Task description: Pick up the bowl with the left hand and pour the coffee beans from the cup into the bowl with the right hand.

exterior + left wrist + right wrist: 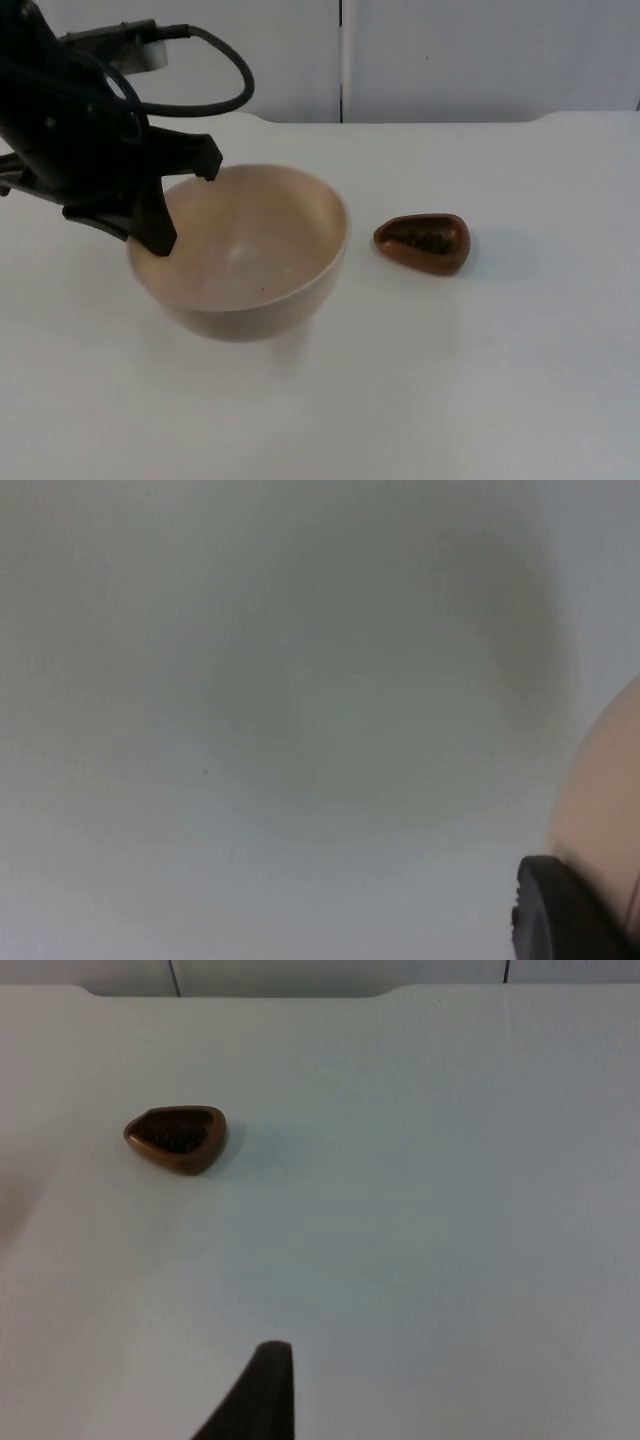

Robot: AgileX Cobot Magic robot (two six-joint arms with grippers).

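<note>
A: Two things mattered in the top view: the bowl and the cup. The left gripper was clamped on the bowl's rim at the side toward the left arm, one finger inside the wall and one outside. The bowl looked a little raised, with a soft shadow on the table under it, but I could not be sure it was clear of the surface.

B: And the cup?

A: It sat well apart from the bowl, toward the right arm's side, with dark beans inside. It was brown and had a pointed lip. Nothing touched it.

B: What did the left wrist view add?

A: Only a pale curve of the bowl beside a black fingertip. The grip was at one edge only, so I judged the bowl could tilt or slip when beans land on the far side.

B: And the right wrist view?

A: The cup was far ahead of the right gripper, which waited. One finger was visible, so I could not tell whether it was open or closed.

B: Which risks did you see?

A: The cup was small and low; a careless approach could push it over and spill the beans. Also, pouring from too far could miss the bowl.
</note>
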